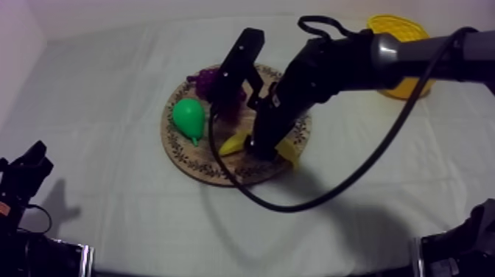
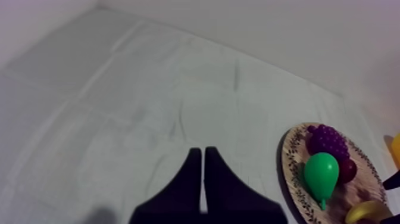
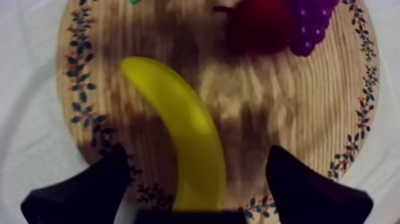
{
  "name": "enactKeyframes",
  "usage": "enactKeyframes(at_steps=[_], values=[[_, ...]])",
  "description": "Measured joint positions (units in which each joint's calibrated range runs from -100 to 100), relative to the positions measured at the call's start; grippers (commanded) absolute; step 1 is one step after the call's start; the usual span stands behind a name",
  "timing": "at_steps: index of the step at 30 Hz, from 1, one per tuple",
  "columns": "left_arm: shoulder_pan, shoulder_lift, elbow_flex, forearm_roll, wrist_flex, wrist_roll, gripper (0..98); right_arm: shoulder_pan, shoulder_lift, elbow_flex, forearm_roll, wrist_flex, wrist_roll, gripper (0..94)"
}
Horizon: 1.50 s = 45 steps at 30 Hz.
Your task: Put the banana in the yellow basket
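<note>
The yellow banana (image 3: 184,131) lies on the round wooden board (image 3: 286,107), its near end between my right gripper's fingers (image 3: 110,176). My right gripper (image 3: 199,158) is open and straddles the banana without closing on it. From above, the right arm reaches in from the upper right, and the right gripper (image 1: 261,144) is down over the banana (image 1: 232,144) at the board's (image 1: 177,151) front. The yellow basket (image 1: 401,33) stands at the back right. My left gripper (image 2: 203,150) is shut on nothing and rests low at the left (image 1: 26,166).
A green pear (image 1: 189,118), purple grapes (image 1: 205,79) and a small red fruit (image 3: 259,24) share the board. The left wrist view looks across bare cloth to the board's rim (image 2: 291,161), the pear (image 2: 321,173) and the grapes (image 2: 325,140).
</note>
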Motion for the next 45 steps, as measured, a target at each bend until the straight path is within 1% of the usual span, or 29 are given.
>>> enactKeyframes(at_steps=[8, 12, 15, 19, 20, 24, 25, 31, 34, 35, 36, 37, 41, 45], values=[[0.0, 0.0, 0.0, 0.0, 0.0, 0.0, 0.1, 0.4, 4.2, -0.4, -0.4, -1.8, 0.6, 61.9], [0.0, 0.0, 0.0, 0.0, 0.0, 0.0, 0.1, 0.5, 5.3, -0.2, -1.2, -2.9, 1.4, 53.2], [0.0, 0.0, 0.0, 0.0, 0.0, 0.0, 0.1, 0.7, 5.8, -1.1, -2.5, -3.0, 3.0, 44.0], [0.0, 0.0, 0.0, 0.0, 0.0, 0.0, 0.1, 1.0, 6.5, -2.6, -4.2, -1.7, 5.4, 34.7], [0.0, 0.0, 0.0, 0.0, 0.0, 0.0, 0.1, 1.0, 6.6, -2.9, -4.2, -1.4, 5.8, 32.9], [0.0, 0.0, 0.0, 0.0, 0.0, 0.0, 0.1, 1.1, 7.4, -2.9, -4.2, -1.3, 6.4, 27.8], [0.0, 0.0, 0.0, 0.0, 0.0, 0.0, 0.1, 1.1, 7.6, -2.7, -3.7, -1.4, 6.2, 26.9], [0.0, 0.0, 0.0, 0.0, 0.0, 0.0, 0.1, 1.8, 8.4, -3.4, -3.1, -1.3, 5.5, 24.5], [0.0, 0.0, 0.0, 0.0, 0.0, 0.0, 0.1, 2.3, 8.3, -4.9, -3.3, 2.5, 6.4, 23.4], [0.0, 0.0, 0.0, 0.0, 0.0, 0.0, 0.1, 2.6, 8.0, -5.8, -4.2, 3.9, 6.9, 23.1], [0.0, 0.0, 0.0, 0.0, 0.0, 0.0, 0.1, 2.8, 7.8, -6.6, -4.2, 5.2, 7.3, 22.8], [0.0, 0.0, 0.0, 0.0, 0.0, 0.0, 0.1, 3.0, 7.5, -7.8, -5.0, 6.7, 8.0, 22.6], [0.0, 0.0, 0.0, 0.0, 0.0, 0.0, 0.1, 4.6, 6.1, -13.3, -6.6, 15.4, 10.0, 22.2], [0.0, 0.0, 0.0, 0.0, 0.0, 0.0, 0.1, 6.6, 4.0, -18.6, -7.6, 23.2, 10.8, 22.2]])
